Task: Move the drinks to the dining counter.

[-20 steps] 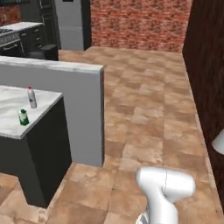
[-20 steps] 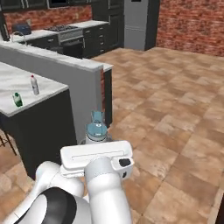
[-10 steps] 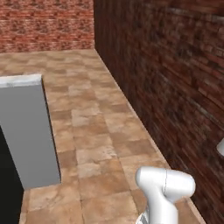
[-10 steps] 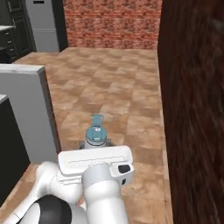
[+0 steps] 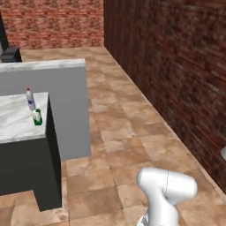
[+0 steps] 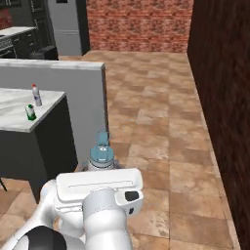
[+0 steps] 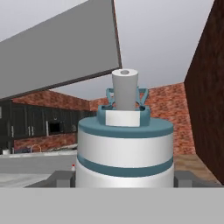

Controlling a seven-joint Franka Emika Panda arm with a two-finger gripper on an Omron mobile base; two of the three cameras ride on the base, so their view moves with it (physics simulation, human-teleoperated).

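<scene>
My gripper (image 7: 124, 179) is shut on the tall grey metal bottle (image 7: 125, 148) with a light-blue cap, and a dark fingertip (image 7: 61, 178) shows on each side of it. The right base view has the bottle's cap (image 6: 101, 155) rising just beyond my white hand, low over the tiled floor. To the left lies the dining counter (image 5: 15, 126), white marble on a dark base. On it stand the slim clear bottle with a red cap (image 5: 30, 98) and the green-and-white carton (image 5: 37, 117). The same counter (image 6: 19, 105), bottle (image 6: 36, 94) and carton (image 6: 31, 113) sit left of the arm in the right base view.
A higher grey ledge (image 5: 53, 81) runs behind the dining counter and ends in a corner near the arm. A dark brick wall (image 5: 176, 70) closes the right side. Open tiled floor (image 6: 156, 127) lies between them. A grey fridge (image 6: 66, 24) stands far back.
The whole picture has shifted: the base has turned and the counter with its two drinks is back in view at the left. The metal bottle stays in my gripper.
</scene>
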